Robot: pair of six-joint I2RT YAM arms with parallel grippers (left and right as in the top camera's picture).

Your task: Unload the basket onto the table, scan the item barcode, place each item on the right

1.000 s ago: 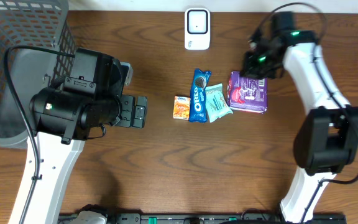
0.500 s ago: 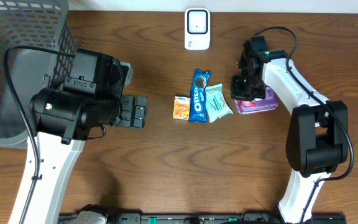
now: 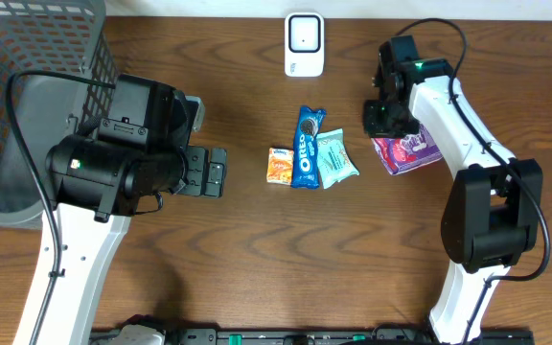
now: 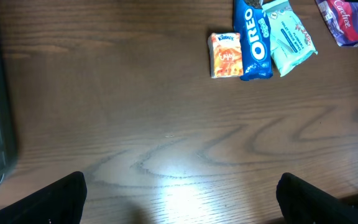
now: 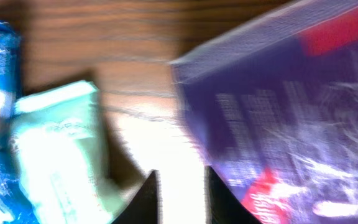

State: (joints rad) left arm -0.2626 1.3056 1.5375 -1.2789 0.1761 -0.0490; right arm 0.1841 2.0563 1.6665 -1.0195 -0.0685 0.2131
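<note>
Overhead, the purple packet (image 3: 408,150) lies tilted on the tabletop (image 3: 257,268) toward its right edge. It is just right of a row of three snacks: an orange packet (image 3: 279,165), an Oreo pack (image 3: 306,146) and a mint-green packet (image 3: 335,159). The right gripper (image 3: 383,119) hangs over the purple packet's left end. The blurred right wrist view shows its jaws slightly parted, bare wood between them, grasping nothing. The white scanner (image 3: 304,43) sits at the middle of the far edge. The left gripper (image 3: 214,172) hovers beside the mesh basket (image 3: 27,57), jaws spread wide and released.
</note>
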